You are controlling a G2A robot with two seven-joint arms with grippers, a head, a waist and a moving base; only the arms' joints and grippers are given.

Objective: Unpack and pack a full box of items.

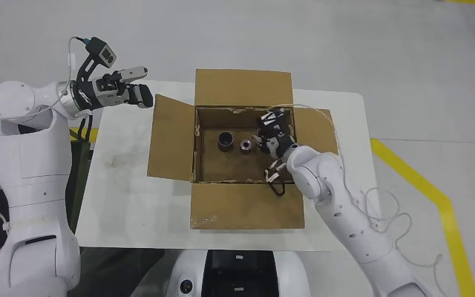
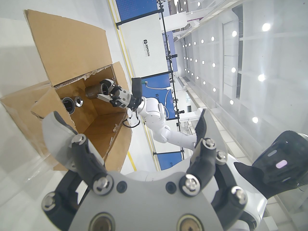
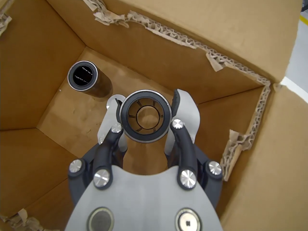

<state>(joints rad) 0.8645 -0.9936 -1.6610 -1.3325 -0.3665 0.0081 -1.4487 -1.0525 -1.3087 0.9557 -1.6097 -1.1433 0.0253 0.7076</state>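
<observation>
The linear bearing is inside the open cardboard box, toward 2 o'clock of the box floor and close to the far wall. Your right hand is closed on it, one finger on each side of the round steel body, with the bore end facing back toward the wrist. The grip looks thin to me: two pads on a smooth cylinder. Tip the wrist down or jerk it and the bearing may slide out lengthwise.

If it drops, it has targets. A second, darker bearing stands upright at 9 o'clock of the box floor. A shorter metal sleeve sits just beside that one, near the middle of the floor. A falling or swinging bearing could knock either over, and a toppled cylinder rolls into a corner where it is harder to pick up. I cannot tell whether the held bearing touches the cardboard.

Mind the walls next. The torn corrugated edges stick inward at the rim, so a slanted lift could catch a finger or the bearing's end and lever it loose. A black cable loop hangs from the right wrist over the box's near-right wall and could snag there.

Your left hand is open and empty, at 10 o'clock of the box over the far corner of the tabletop. It is well apart from the box and cannot steady it if the right arm drags it.
</observation>
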